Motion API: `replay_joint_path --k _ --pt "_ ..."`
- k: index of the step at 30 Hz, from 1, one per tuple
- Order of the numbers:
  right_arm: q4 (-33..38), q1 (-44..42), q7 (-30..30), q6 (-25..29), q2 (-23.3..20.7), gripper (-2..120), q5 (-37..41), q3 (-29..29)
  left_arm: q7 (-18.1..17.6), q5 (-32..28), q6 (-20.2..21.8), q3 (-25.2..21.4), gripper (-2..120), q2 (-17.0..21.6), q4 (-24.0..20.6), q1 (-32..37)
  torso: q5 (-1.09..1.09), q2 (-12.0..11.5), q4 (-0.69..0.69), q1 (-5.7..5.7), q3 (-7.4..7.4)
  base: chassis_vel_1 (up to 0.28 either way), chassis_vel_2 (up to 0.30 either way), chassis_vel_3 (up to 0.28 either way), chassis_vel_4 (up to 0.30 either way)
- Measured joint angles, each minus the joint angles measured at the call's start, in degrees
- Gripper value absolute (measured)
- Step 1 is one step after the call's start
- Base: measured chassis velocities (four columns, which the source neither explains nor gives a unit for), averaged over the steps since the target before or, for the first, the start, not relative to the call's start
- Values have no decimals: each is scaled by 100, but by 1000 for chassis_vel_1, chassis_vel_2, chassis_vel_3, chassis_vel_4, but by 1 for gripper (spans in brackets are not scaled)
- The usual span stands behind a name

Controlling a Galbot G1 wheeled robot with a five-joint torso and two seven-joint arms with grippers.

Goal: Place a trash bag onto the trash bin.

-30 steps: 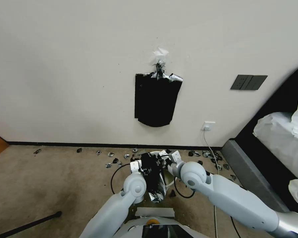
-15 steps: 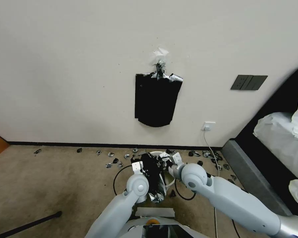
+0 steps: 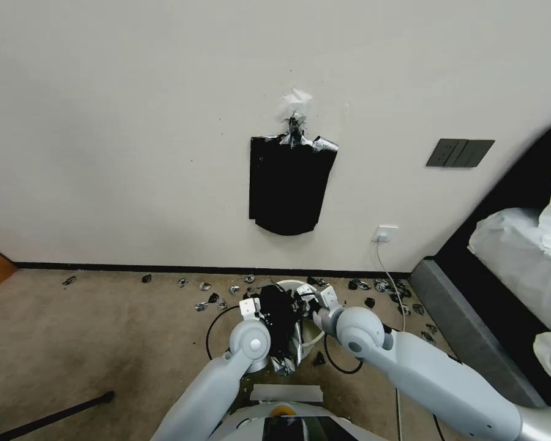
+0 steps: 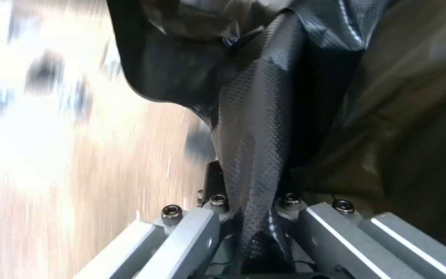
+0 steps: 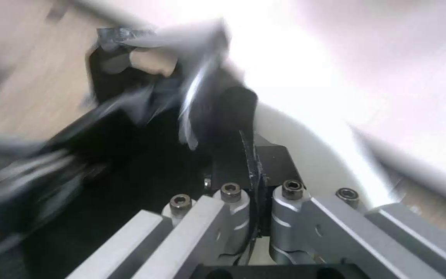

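- We hold the bag (image 3: 280, 318) between both grippers, low over the carpet (image 3: 104, 331) near the wall (image 3: 134, 122), just in front of our base.
- Our left gripper (image 3: 260, 306) is clenched on one edge of the bag; in the left wrist view the black film (image 4: 254, 128) runs straight down between the closed jaws, which pinch it tight.
- Our right gripper (image 3: 306, 298) is clenched on the opposite edge; in the right wrist view a thin fold of bag (image 5: 251, 166) sits pinched between its jaws.
- The bag hangs crumpled and glossy between the two grippers, over the near-left part of the bin (image 3: 309, 331), with a loose tail drooping toward us outside the rim.
- The bin stands upright on the carpet beneath the grippers; its cream rim shows behind and to the right of the bag, and its pale inner wall (image 5: 316, 155) lies just beyond the right gripper.
- A flat black sheaf (image 3: 288, 187) hangs taped on the wall above, well apart from the bin.
- Small black and silver scraps (image 3: 217, 297) lie scattered along the baseboard.
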Motion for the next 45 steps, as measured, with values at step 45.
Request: replay_joint_path --k 45 --pt "782 -1783 -1400 905 -1682 0 -119 1991 2797 -351 -2004 -1921 1 1030 -1481 1131 -1 0 0 0 0 0 0 0 0"
